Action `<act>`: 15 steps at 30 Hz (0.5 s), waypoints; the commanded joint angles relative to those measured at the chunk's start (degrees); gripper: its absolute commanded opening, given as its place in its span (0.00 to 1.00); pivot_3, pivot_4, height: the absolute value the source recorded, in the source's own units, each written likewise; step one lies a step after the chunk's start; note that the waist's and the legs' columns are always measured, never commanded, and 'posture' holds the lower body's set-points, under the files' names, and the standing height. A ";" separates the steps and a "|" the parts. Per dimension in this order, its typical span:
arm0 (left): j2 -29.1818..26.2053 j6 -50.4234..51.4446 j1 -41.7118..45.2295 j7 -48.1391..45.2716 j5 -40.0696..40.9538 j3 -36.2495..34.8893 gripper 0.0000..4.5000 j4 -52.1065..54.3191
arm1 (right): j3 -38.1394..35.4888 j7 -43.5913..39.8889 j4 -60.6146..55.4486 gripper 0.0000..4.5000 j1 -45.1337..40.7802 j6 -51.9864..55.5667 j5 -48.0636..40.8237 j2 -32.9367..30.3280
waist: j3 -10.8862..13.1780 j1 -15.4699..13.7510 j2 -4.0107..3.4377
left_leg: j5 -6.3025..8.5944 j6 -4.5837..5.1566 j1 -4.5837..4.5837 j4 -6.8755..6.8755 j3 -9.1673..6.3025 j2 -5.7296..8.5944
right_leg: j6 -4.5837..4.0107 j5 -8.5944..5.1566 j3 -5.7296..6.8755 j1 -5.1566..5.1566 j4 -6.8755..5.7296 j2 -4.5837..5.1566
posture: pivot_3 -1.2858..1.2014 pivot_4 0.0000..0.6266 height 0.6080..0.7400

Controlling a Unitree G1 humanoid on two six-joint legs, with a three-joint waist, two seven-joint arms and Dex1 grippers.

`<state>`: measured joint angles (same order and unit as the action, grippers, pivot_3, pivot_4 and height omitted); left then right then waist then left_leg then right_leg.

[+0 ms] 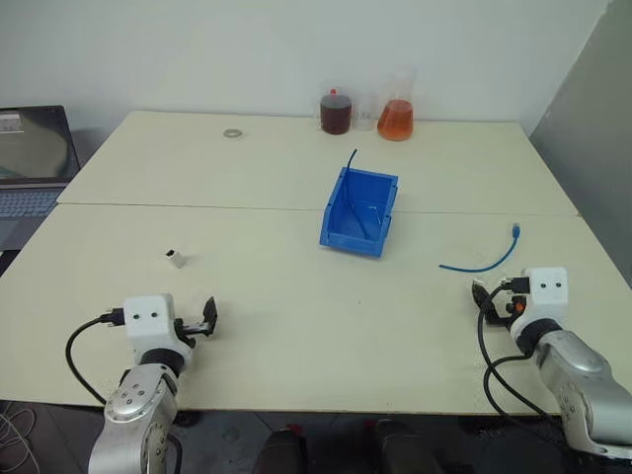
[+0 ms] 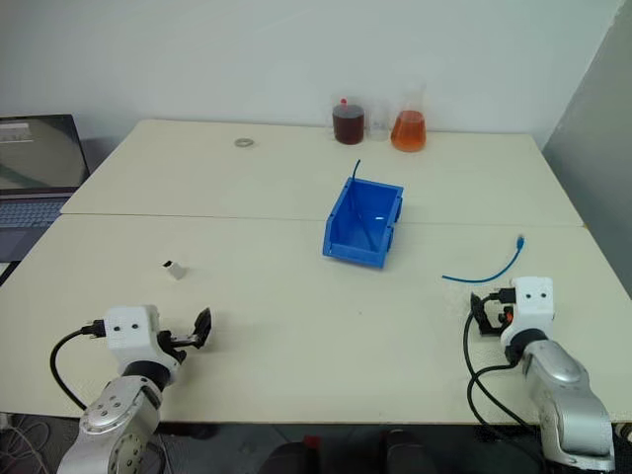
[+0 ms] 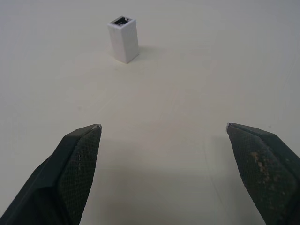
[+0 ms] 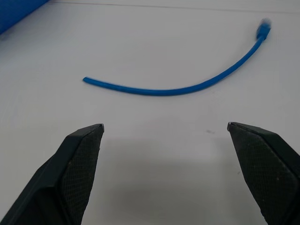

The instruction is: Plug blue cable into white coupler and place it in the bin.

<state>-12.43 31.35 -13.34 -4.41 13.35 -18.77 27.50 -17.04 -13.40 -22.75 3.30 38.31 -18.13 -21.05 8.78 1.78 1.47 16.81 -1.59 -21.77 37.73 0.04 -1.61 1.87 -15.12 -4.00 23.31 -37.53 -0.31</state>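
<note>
Blue cable [image 4: 178,89] lies apart from white coupler [image 3: 123,39].

You're looking at a matt, cream table [image 1: 296,326], smooth w/ a faint seam across the middle. The bin [image 1: 359,210] is glossy blue plastic. The coupler [image 3: 123,39] is smooth white plastic, slightly shiny. The cable [image 4: 178,89] has a smooth blue jacket, prob. plastic or rubber. Fingertips on the left gripper [image 3: 162,129] and right gripper [image 4: 165,127] are matt black w/ a fine knurled texture [image 3: 82,164]. Two flasks [image 1: 395,117] at the back look like clear glass.
</note>
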 commanded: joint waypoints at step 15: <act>-3.84 -0.06 4.04 -3.12 0.81 0.14 1.00 0.05 | -1.77 3.55 -2.35 1.00 -1.60 1.45 -0.01 0.81 | 0.06 0.03 0.07 | -0.05 0.07 0.08 0.27 0.07 -0.02 | 0.09 0.00 -0.05 0.02 -0.38 -0.08 | 0.52 0.24 1.00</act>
<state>-15.11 32.24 -10.02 -6.98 14.68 -18.80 26.57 -17.91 -10.10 -22.54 1.64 39.92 -18.23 -19.87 8.84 1.81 1.54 16.76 -1.52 -21.69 38.00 0.09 -1.62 1.96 -15.12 -4.06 23.33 -37.91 -0.39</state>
